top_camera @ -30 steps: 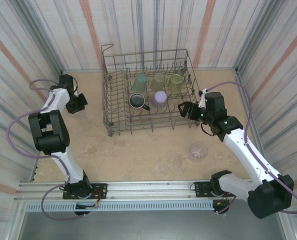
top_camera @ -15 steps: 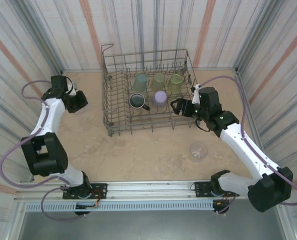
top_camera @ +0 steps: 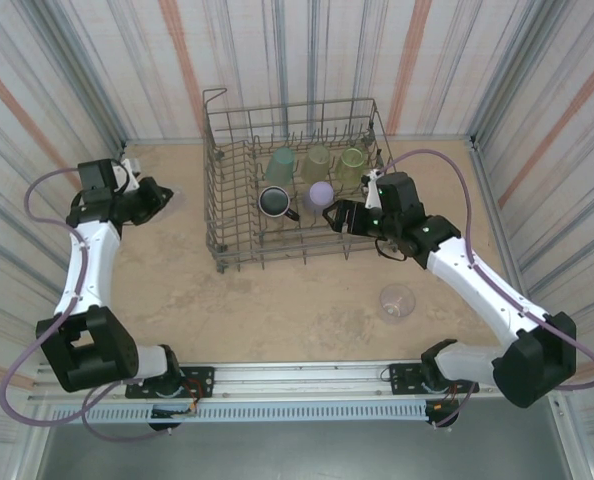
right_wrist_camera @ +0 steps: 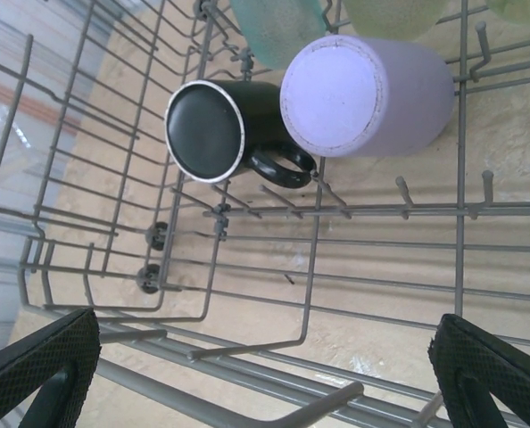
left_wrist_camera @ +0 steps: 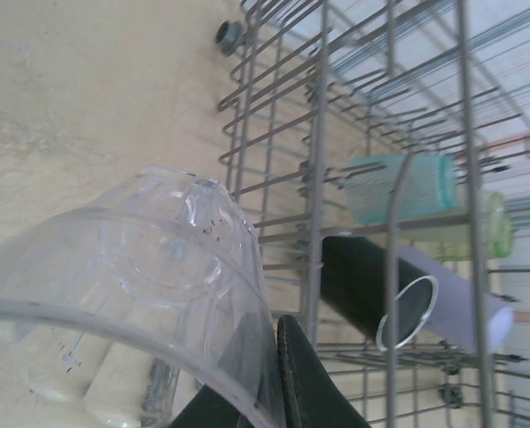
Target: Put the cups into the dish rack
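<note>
Grey wire dish rack [top_camera: 213, 200], loaded with black handled mug [top_camera: 274, 202], pale purple tumbler [top_camera: 320, 195], teal tumbler [top_camera: 279, 165], two green tumblers [top_camera: 352, 165], clear tumbler [top_camera: 397, 301] set at its 5 o'clock, another clear tumbler [left_wrist_camera: 131, 285] held at 9 o'clock.

One dish rack [top_camera: 232, 240], one black mug [top_camera: 274, 202], one purple cup [top_camera: 320, 195], one teal cup [top_camera: 279, 165], two green cups [top_camera: 318, 160] [top_camera: 352, 163], two clear cups [top_camera: 397, 301] [left_wrist_camera: 131, 267].

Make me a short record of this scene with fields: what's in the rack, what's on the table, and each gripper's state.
in dish rack: black mug, purple cup, teal cup, pale green cup, green cup
on table: loose clear cup
left gripper: shut on held clear cup, left of rack
right gripper: open, above rack's near right side
</note>
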Available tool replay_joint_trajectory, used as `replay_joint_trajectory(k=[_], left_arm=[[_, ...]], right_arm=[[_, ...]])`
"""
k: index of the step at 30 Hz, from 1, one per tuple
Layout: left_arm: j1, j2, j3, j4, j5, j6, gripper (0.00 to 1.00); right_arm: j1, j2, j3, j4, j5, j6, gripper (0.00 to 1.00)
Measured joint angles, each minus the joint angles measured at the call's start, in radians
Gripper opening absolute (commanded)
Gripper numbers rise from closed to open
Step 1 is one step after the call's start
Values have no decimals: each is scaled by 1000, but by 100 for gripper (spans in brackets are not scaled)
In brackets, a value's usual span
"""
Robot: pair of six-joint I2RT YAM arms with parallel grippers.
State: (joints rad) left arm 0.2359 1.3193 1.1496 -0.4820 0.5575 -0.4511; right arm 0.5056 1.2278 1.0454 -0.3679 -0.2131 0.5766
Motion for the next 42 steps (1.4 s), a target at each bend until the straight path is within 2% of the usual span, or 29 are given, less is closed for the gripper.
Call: replay_joint_trajectory(k=[10,26,32,42], left_arm=[[6,-71,-62,180,154,-109,0],[6,-78,-10,267,236,-230,0],[4,-79,-9,386,299,-338,0],[-95,-79,-7,480,335,-406,0]], right_arm=[[4,28,4,53,-62,50,99],[-35,108,22,173,-234,104,99],[-37,151,42,238,-288,131,99],[-47,208,66,356,-365,195,99]])
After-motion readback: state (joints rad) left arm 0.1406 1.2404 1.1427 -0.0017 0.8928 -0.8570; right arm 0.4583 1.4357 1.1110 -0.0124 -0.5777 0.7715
